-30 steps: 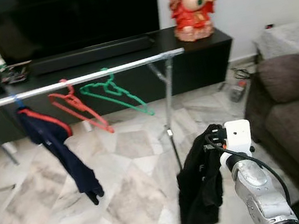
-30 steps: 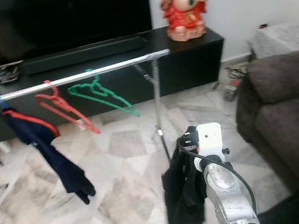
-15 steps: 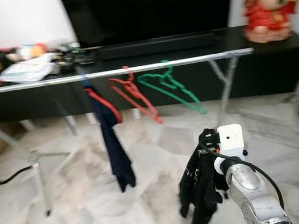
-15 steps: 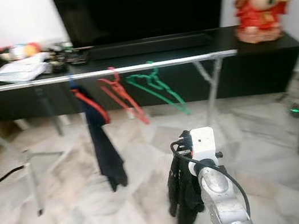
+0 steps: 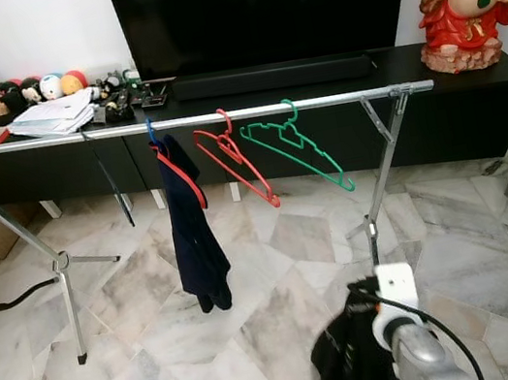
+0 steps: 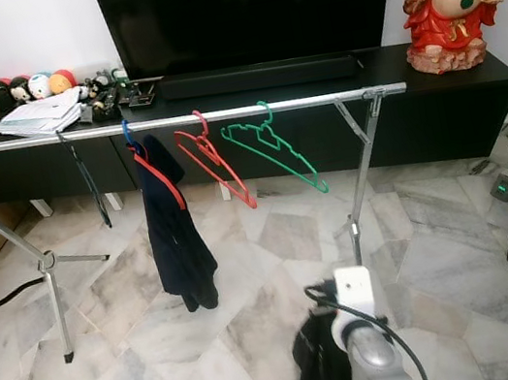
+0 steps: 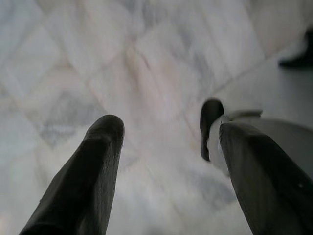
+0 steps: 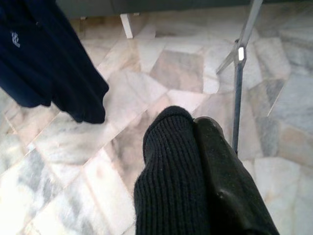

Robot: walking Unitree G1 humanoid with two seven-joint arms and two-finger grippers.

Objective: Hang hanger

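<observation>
Hangers on rail, TV behind

Even, bright indoor light fills the head views, which are sharp, with soft sheen on the marble floor and faint reflections in the dark television screen. The left wrist view is pale and soft, its near black fingers blurred. The right wrist view is clearer, the floor farther off slightly soft.
</observation>
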